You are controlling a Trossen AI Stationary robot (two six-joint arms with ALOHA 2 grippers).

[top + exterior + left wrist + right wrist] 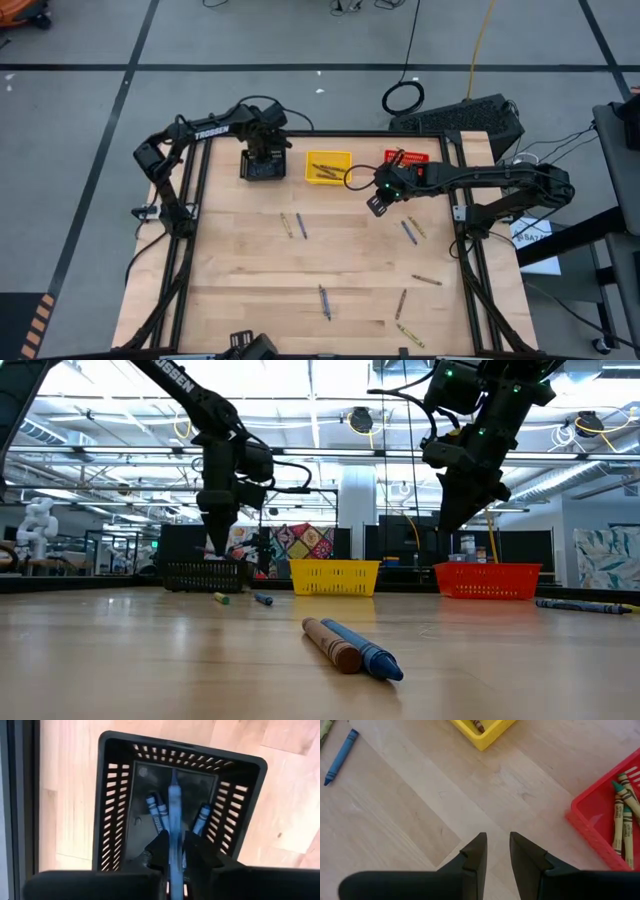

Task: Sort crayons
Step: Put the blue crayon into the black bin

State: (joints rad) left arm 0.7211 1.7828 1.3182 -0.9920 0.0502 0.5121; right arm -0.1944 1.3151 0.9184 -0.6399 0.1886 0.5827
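My left gripper (pixel 175 837) hangs over the black bin (pixel 260 765) at the table's far left, also in the high view (pixel 266 160), shut on a blue crayon (pixel 173 805). Other blue crayons (pixel 157 812) lie on the bin's floor. My right gripper (pixel 498 837) is open and empty above bare table between the yellow bin (pixel 328 166) and the red bin (pixel 405 158); it also shows in the high view (pixel 378 205). Loose crayons (pixel 300 226) lie flat on the table. My left gripper pinches the blue crayon between its two fingers, at the crayon's near part (pixel 174 845). The fingers point down into the black bin and the crayon runs along them, reaching past their tips toward the bin's floor. Whether its far end (pixel 173 777) touches the floor, I cannot tell.
The yellow bin (pixel 485 735) holds brown crayons, and the red bin (pixel 600 815) holds olive ones. Loose crayons lie at mid-table (pixel 408 232), toward the near edge (pixel 323 300) and near right (pixel 410 336). A brown and a blue crayon (pixel 350 645) lie side by side near the low camera.
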